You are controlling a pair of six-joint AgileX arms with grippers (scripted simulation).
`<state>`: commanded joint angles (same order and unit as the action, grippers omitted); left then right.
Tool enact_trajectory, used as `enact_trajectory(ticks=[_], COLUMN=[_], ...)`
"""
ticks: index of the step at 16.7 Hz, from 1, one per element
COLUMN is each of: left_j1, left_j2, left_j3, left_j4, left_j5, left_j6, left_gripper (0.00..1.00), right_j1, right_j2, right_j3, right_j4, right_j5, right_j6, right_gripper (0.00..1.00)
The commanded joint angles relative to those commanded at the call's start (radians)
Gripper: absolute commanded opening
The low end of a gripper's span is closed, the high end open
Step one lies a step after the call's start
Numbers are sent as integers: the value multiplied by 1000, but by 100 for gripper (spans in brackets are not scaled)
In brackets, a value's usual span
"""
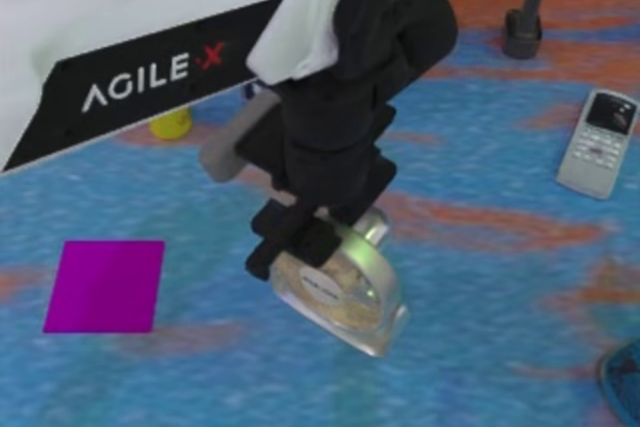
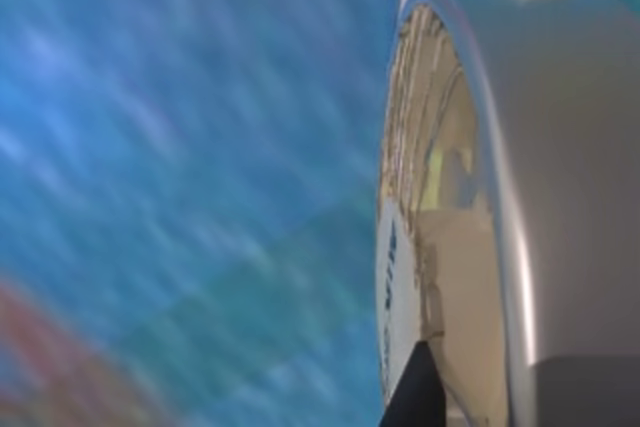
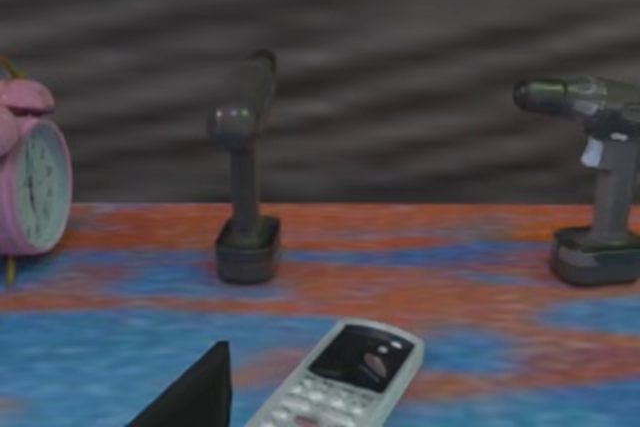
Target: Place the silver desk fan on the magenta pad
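Observation:
The silver desk fan (image 1: 345, 287) sits near the middle of the table in the top view, tilted, its tan-gold grille and pale label facing up. My left gripper (image 1: 300, 237) is shut on the fan's ring from its upper left. In the left wrist view the fan (image 2: 520, 207) fills one side, with a black fingertip (image 2: 415, 397) against its face. The magenta pad (image 1: 105, 285) lies flat, well to the left of the fan and bare. Whether the fan's base touches the table I cannot tell. My right gripper is outside the top view; one of its fingertips (image 3: 200, 397) shows alone, with nothing held.
A grey remote (image 1: 598, 142) lies at the right, a dark drill (image 1: 525, 22) stands at the back right, and a yellow object (image 1: 170, 124) peeks out under my left arm. A teal thing (image 1: 625, 377) sits at the front right corner. A pink alarm clock (image 3: 30, 182) and a second drill (image 3: 600, 177) stand at the back.

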<state>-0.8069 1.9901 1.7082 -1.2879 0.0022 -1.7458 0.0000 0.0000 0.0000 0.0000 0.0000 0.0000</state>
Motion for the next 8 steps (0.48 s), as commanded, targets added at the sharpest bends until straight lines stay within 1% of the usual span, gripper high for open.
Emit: enact_trajectory(ticks=[4,8], left_j1=[0,9], left_j2=[1,10], left_j3=[4,119], left_j4=[-4,-110], left_j5=[0,1], left_j6=[1,-3], left_gripper=[0,0], right_j1=[0,0], right_j2=[0,0], right_j3=[0,0], right_j4=[0,0], right_j5=[0,0], right_j6=[0,0], right_gripper=[100,100])
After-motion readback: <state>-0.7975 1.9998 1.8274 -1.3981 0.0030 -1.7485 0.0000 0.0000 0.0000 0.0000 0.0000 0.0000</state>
